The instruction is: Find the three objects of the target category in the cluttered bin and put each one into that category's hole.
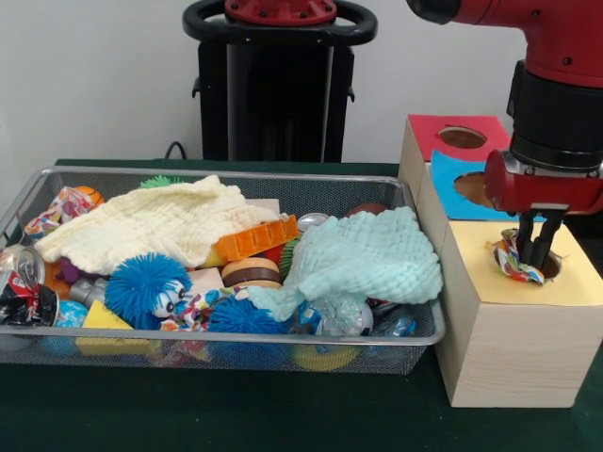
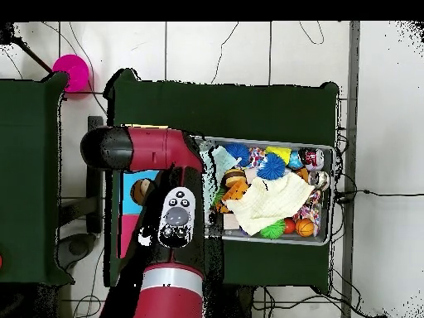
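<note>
My gripper (image 1: 538, 256) reaches straight down into the round hole (image 1: 554, 270) in the yellow top of the nearest wooden box (image 1: 513, 339). A white polka-dot cloth (image 1: 506, 254) is bunched on the hole's left rim, against the gripper, partly inside the hole. The wire mesh bin (image 1: 236, 336) stands left of the box, full of clutter. A second polka-dot cloth (image 1: 193, 307) peeks out near the bin's front, beside a blue fuzzy ball (image 1: 146, 287). Another dotted cloth (image 1: 57, 209) lies at the bin's far left end. In the overhead view the arm (image 2: 170, 224) hides the gripper and the yellow box.
The blue-faced hole (image 1: 474, 186) and the red-faced hole (image 1: 462, 137) lie behind the yellow one. A pale yellow knitted cloth (image 1: 151, 226) and a mint-green knitted cloth (image 1: 372, 259) cover much of the bin. The bin (image 2: 331, 195) lies right of the arm in the overhead view.
</note>
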{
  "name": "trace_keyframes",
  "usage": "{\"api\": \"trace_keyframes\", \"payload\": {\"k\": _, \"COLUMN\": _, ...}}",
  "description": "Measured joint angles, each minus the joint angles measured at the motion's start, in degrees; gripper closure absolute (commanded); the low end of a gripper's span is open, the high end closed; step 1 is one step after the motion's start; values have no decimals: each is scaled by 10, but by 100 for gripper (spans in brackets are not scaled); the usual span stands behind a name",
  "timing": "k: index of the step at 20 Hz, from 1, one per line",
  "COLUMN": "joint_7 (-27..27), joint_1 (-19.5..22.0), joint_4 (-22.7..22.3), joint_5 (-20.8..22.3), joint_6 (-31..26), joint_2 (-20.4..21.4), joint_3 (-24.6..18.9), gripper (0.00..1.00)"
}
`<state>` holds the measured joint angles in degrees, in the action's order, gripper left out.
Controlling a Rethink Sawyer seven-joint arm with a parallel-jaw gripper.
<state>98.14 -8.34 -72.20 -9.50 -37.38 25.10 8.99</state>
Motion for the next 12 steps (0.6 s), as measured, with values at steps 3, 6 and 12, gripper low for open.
{"api": "trace_keyframes", "payload": {"k": 3, "joint_7": 0, "joint_1": 0, "joint_4": 6, "joint_5": 0, "joint_6": -17, "joint_2": -6, "joint_3": 1, "gripper": 100}}
{"api": "trace_keyframes", "payload": {"k": 6, "joint_7": 0, "joint_1": 0, "joint_4": 11, "joint_5": 0, "joint_6": -34, "joint_2": -12, "joint_3": 3, "gripper": 100}}
{"api": "trace_keyframes", "payload": {"k": 12, "joint_7": 0, "joint_1": 2, "joint_4": 33, "joint_5": -1, "joint_6": -79, "joint_2": -38, "joint_3": 9, "gripper": 100}}
